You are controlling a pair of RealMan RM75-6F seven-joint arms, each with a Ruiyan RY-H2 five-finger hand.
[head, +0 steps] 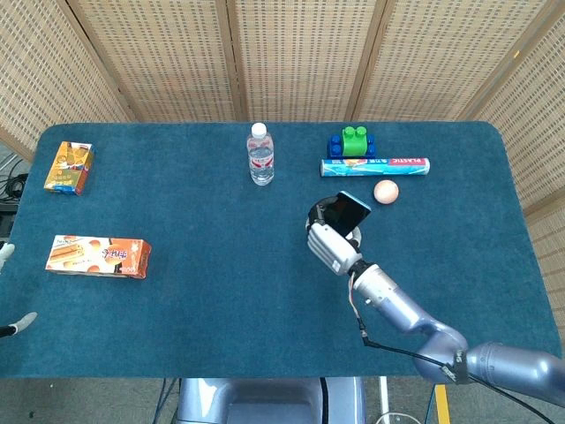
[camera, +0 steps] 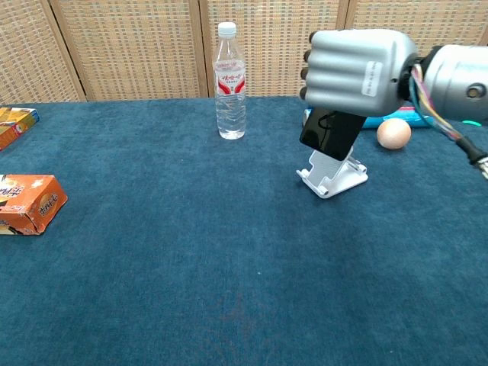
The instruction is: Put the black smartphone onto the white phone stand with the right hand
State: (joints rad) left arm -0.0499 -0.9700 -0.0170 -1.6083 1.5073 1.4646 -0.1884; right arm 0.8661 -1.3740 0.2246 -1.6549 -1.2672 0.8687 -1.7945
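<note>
From the head view, your right robot hand (head: 333, 245) was grasping the black smartphone (head: 345, 211) and held it up off the blue counter (head: 203, 291). The phone stuck out past the fingers, on the far side of the robot hand. The white phone stand (head: 314, 215) was almost hidden under the robot hand and phone; only a small white bit showed. The left robot hand (head: 7, 291) barely peeked in at the edge, far away, and you could not tell if it was released or clenched.

From the chest view, the right robot hand (camera: 354, 62) was wrapped around the top of the black smartphone (camera: 328, 133). The phone hung down below the robot hand, tilted, right over the white phone stand (camera: 333, 177). I could not tell if it touched yet.

To do this well, you should have lowered slowly, leaned the phone back like the stand's slope, and set its bottom edge in the front lip before letting go.
</note>
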